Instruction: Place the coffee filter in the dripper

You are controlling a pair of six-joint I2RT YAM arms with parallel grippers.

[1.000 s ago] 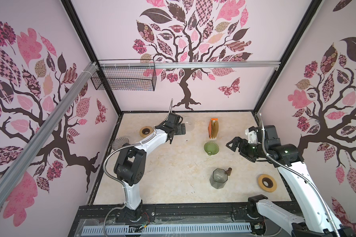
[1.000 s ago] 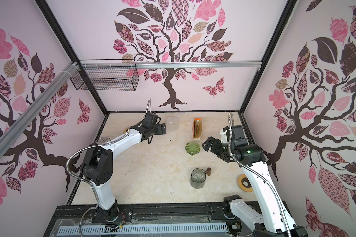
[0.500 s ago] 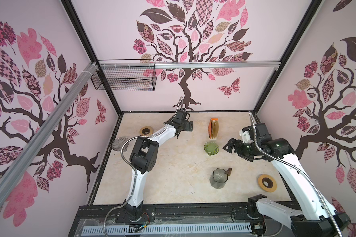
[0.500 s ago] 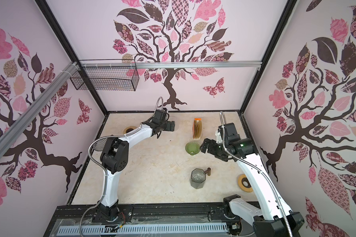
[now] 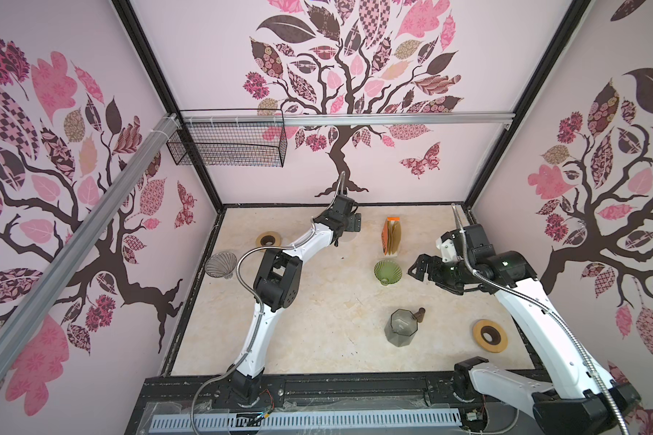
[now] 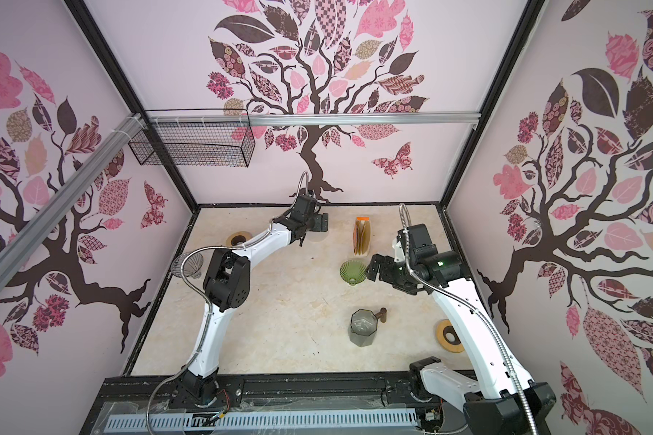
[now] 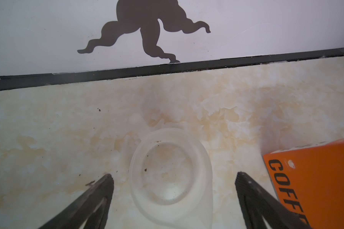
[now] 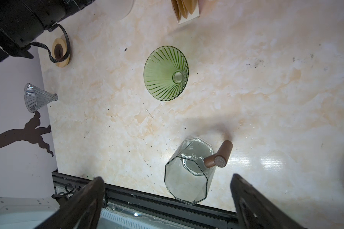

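The left gripper (image 7: 174, 177) spreads its two black fingers (image 7: 104, 186) wide on either side of a frosted cup (image 7: 170, 154) near the back wall. The left wrist view shows a gap between each fingertip and the cup. An orange box (image 7: 314, 178) lettered "COFF" stands just beside the cup.

The right gripper (image 8: 166, 178) also has its fingers (image 8: 91, 190) parted to the full and holds nothing. In both top views it hangs just beside the green dripper (image 5: 387, 272), on the right-wall side. The right wrist view looks into the dripper's ribbed cone (image 8: 165, 73).

The brown coffee filters (image 5: 396, 235) stand on edge in the open orange box at the back of the table (image 5: 317, 320). They are just behind the green dripper and not touching it.

A glass jug (image 5: 402, 327) with a wooden handle sits nearer the front. A wooden ring (image 5: 489, 335) lies to its right, close to the right arm. A second wooden ring (image 5: 268, 239) and a clear glass dripper (image 5: 220, 263) sit along the table's left edge, well apart from both grippers. A wire basket (image 5: 227, 147) hangs on the back wall above them.
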